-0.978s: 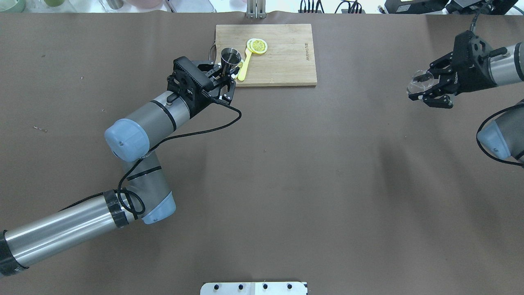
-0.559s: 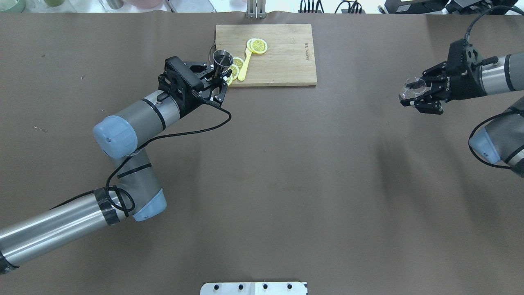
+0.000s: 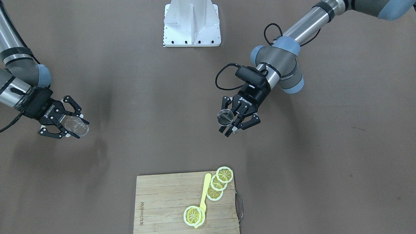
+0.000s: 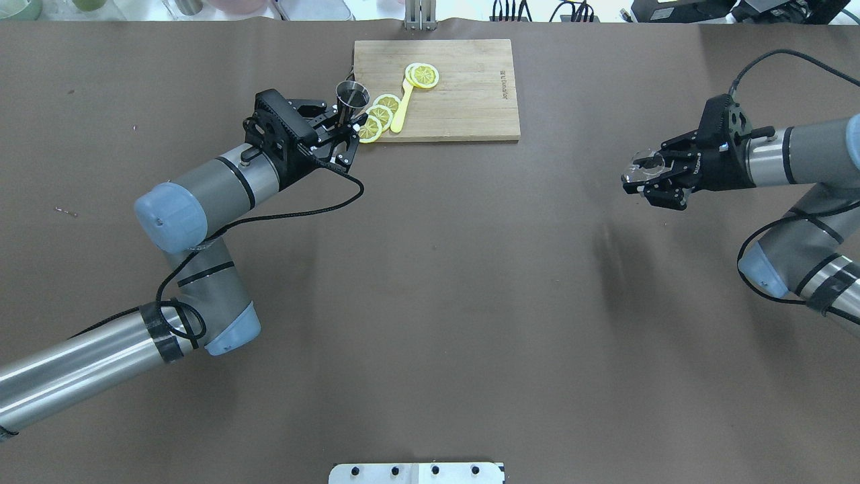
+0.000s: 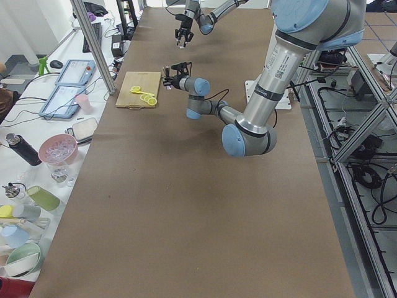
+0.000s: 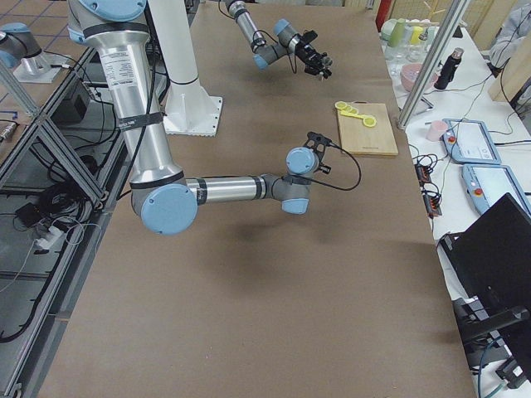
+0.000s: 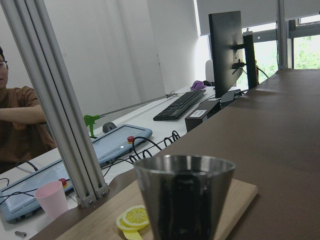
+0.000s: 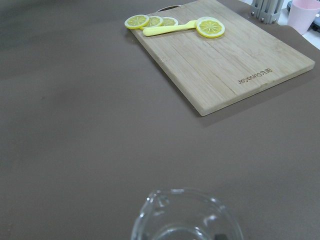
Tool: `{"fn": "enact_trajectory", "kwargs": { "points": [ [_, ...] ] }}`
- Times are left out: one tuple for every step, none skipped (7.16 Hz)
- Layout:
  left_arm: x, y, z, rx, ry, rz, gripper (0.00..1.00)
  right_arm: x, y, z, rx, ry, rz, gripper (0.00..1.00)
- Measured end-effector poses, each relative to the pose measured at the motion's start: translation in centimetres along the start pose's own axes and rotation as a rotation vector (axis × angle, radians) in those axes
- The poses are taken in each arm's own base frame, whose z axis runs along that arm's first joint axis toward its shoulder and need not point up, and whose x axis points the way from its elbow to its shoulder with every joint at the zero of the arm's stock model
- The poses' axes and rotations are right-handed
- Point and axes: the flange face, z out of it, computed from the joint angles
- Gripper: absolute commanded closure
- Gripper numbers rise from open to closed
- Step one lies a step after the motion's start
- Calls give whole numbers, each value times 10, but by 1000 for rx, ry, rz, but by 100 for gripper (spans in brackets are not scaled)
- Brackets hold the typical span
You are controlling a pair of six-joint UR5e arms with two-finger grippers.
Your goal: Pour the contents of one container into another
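The left gripper (image 4: 341, 129) is clenched on a small conical steel cup (image 4: 351, 97), held upright in the air just off the left edge of a rectangular bamboo cutting board (image 4: 463, 101) that lies at the far middle of the table. The right gripper (image 4: 650, 180) is grasping a clear glass beaker with a pouring lip (image 4: 641, 167), well apart on the right and also off the surface.

The overhead view shows the cup's dark mouth, but whether anything is in it cannot be told. The left wrist view shows only its shiny outer wall. The right wrist view gives the beaker's rim and spout, which look dry.

On the board lie round yellow lemon slices (image 4: 379, 114), three overlapping near its left edge and more at the far end of a yellow plastic spatula (image 4: 401, 111).

A brown table covering (image 4: 437, 302) spans the whole top. Beyond its far edge the left wrist view shows a pink cup (image 7: 51, 198), a keyboard (image 7: 181, 104), a black monitor (image 7: 227, 45) and a person in a brown shirt (image 7: 17, 130).
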Motion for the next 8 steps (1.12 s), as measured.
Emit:
{"fn": "enact_trajectory", "kwargs": {
  "points": [
    [-16, -18, 1, -17, -12, 7, 100, -10, 11, 8, 10, 14, 2, 100],
    [-26, -45, -1, -44, -23, 14, 100, -17, 23, 15, 16, 37, 3, 100],
    [-30, -65, -4, -63, -35, 18, 100, -20, 35, 21, 19, 63, 3, 100],
    [-33, -74, -6, -70, -42, 19, 100, -21, 49, 28, 25, 89, 2, 100],
    [-35, -74, -7, -76, -49, 20, 100, -22, 61, 34, 28, 104, 1, 100],
    [-38, -70, -8, -81, -59, 21, 100, -22, 68, 40, 29, 111, -1, 100],
    [-43, -63, -11, -84, -87, 8, 100, -23, 71, 45, 28, 112, -1, 100],
    [-49, -49, -15, -87, -126, -29, 100, -23, 72, 50, 28, 112, -2, 100]
  ]
}}
